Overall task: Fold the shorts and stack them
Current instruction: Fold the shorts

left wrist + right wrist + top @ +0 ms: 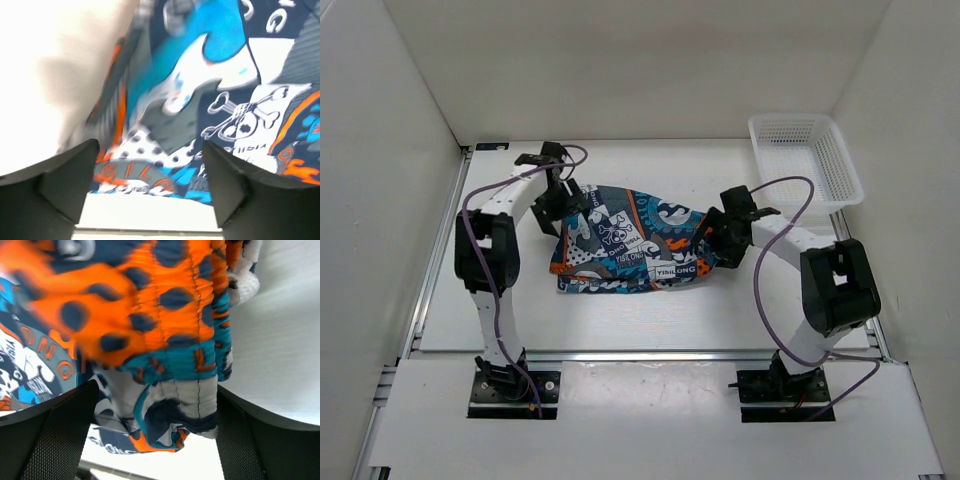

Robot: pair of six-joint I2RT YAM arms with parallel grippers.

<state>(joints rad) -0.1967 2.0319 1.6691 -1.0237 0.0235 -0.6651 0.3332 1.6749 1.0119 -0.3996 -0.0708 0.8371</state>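
The shorts point(630, 240), in a patchwork print of orange, teal, navy and white, lie crumpled across the middle of the table. My left gripper point(566, 210) hangs over their far left corner. In the left wrist view its fingers point(65, 180) stand wide apart, open, with the skull-print shorts point(225, 75) below and between them. My right gripper point(713, 243) is at the right end of the shorts. Its jaws stand wide too, either side of the gathered orange and teal waistband point(165, 355), which bunches between the mesh-padded fingers point(55, 440).
A white plastic mesh basket point(807, 160) stands at the back right corner, tilted against the right wall. White walls close in the table on three sides. A metal rail point(435, 270) runs along the table's left edge.
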